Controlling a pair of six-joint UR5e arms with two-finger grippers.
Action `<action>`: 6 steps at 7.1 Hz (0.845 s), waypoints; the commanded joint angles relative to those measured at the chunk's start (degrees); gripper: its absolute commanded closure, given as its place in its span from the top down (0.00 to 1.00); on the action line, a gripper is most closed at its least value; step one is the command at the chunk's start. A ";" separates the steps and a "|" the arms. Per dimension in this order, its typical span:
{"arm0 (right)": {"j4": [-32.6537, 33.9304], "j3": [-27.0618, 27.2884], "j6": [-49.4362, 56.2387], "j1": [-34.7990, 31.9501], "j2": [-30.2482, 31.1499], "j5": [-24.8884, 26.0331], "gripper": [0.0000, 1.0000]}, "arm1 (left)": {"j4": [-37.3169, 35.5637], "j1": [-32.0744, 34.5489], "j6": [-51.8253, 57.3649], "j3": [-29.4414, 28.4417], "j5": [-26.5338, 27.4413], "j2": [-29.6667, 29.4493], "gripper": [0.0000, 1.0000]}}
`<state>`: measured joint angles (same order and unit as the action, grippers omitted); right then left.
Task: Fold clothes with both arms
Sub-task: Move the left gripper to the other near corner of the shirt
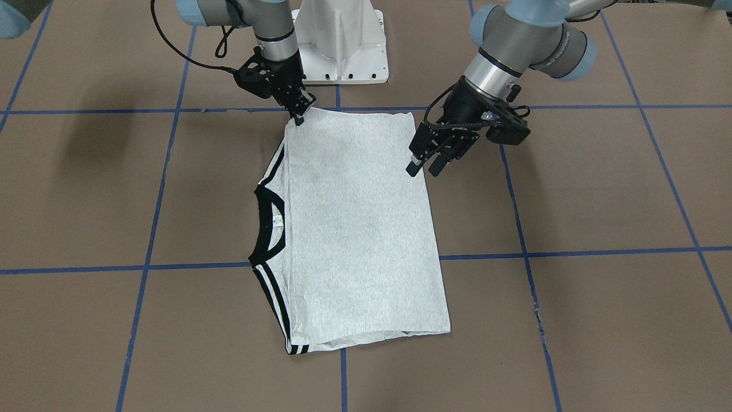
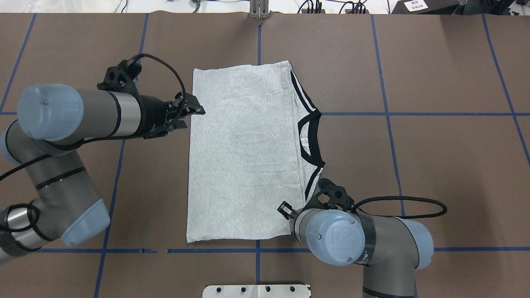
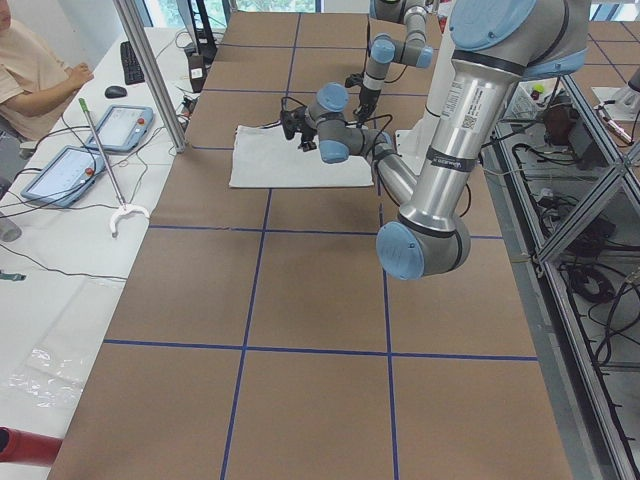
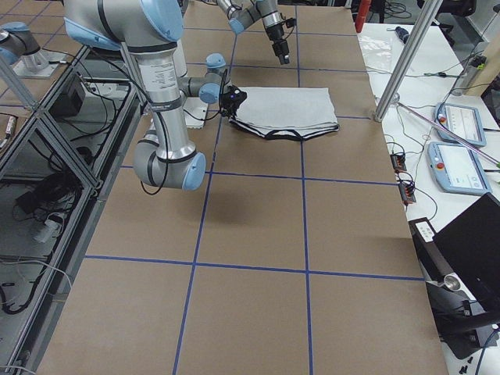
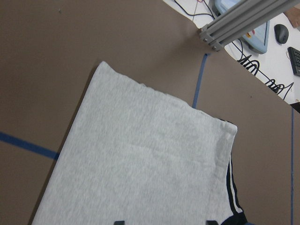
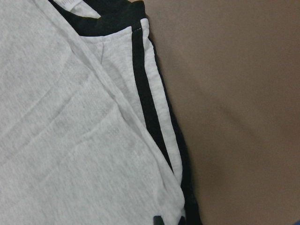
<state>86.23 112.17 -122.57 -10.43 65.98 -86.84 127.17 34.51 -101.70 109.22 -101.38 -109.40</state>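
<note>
The grey T-shirt [image 1: 354, 229] lies folded into a flat rectangle on the brown table, with its black collar [image 1: 269, 229] and shoulder stripes at one long side. Its print is hidden. It also shows in the overhead view [image 2: 244, 153]. My left gripper [image 1: 424, 167] is open and empty, hovering at the shirt's plain long edge [image 2: 198, 111]. Its two fingertips [image 5: 118, 222] stand apart over the cloth. My right gripper [image 1: 298, 116] is down at the shirt's near collar-side corner and pinched shut on the cloth there. One fingertip [image 6: 158, 219] shows by the stripe. My wrist hides it in the overhead view.
The white pedestal base [image 1: 343, 40] stands just behind the shirt. Blue tape lines [image 1: 148, 252] grid the table. At the far edge are an aluminium post [image 3: 150, 70], tablets [image 3: 120, 125] and a seated operator [image 3: 30, 70].
</note>
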 commanded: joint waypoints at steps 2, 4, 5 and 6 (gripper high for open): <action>0.08 1.29 -0.66 1.64 0.99 0.00 0.00 | -0.17 -14.77 -12.78 4.25 8.71 5.77 0.69; 0.08 1.99 -0.66 1.64 1.43 0.00 0.00 | -3.57 -19.28 -17.99 4.51 9.27 5.87 0.69; 0.08 2.17 -0.66 1.64 1.69 0.00 0.00 | -8.21 -21.13 -18.00 4.43 9.71 5.87 0.69; 0.08 2.17 -0.66 1.64 1.69 0.09 0.00 | -9.04 -22.19 -18.00 4.43 9.71 6.30 0.69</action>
<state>86.31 114.23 -123.22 -8.80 67.55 -86.82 120.68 14.13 -119.37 113.65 -91.92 -103.46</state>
